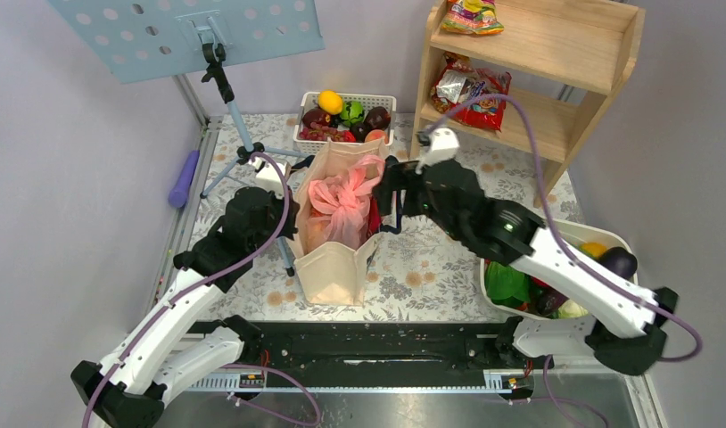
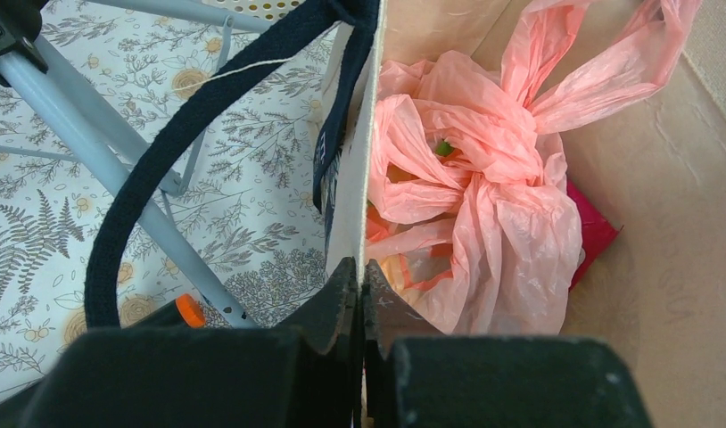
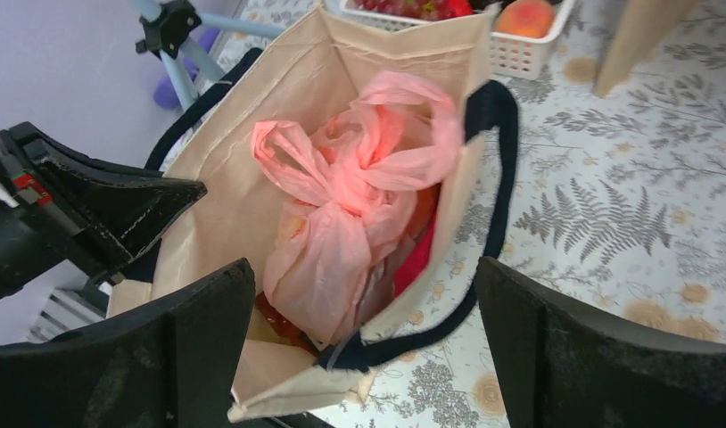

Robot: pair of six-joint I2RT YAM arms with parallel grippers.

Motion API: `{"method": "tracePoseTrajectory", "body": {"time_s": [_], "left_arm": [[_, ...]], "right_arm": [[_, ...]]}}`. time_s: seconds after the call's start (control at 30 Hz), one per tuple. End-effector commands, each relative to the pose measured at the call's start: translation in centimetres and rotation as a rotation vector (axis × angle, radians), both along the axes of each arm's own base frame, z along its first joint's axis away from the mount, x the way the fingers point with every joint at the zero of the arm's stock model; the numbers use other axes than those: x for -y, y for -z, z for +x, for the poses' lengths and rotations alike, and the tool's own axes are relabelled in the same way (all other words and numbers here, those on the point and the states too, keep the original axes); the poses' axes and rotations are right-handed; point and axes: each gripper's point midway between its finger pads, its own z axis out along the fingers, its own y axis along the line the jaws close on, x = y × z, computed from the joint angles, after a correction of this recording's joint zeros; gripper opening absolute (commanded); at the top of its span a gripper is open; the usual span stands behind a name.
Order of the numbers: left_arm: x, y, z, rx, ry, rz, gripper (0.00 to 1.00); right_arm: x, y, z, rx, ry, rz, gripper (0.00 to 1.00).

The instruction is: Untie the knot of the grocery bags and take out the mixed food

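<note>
Sitting under tote (image 1: 337,259): fern-print cloth (image 1: 431,276), grey walls (image 1: 65,205) bkgd.

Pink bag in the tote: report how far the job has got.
Done: nothing yet. The knot of the thin pink plastic bag is tied, and the bag sits inside the beige canvas tote. In hand: left jaws are shut on the tote's wall, right jaws wide open near its mouth. Left: untie it, empty the bag.
</note>
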Motion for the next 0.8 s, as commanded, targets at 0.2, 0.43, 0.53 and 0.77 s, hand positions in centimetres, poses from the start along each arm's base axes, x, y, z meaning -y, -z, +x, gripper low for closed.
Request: {"method": "tracePoseTrajectory", "body": {"time_s": [0.2,0.43,0.53,0.77], "left_arm": [[1.4,-2.3,0.4,0.089,0.053,-0.035,0.00],[1.7,-2.4,0.2,0.091,0.067,-0.030,0.00],[1.4,-2.3,0.3,0.093,0.053,-0.020,0.00],[1.5,-2.3,0.3,0.091,0.058,-0.018,0.00]], "right_arm": [[-8.8,1.7,2.1,-0.015,-0.181,-0.201,1.00],[-11.2,5.4,5.0,-0.031,-0.172,-0.336,1.00],[-11.0,7.2,6.1,-0.107,-0.111,-0.327,0.99],[-13.1,12.6,6.3,-0.229,-0.116,-0.347,1.00]]}}
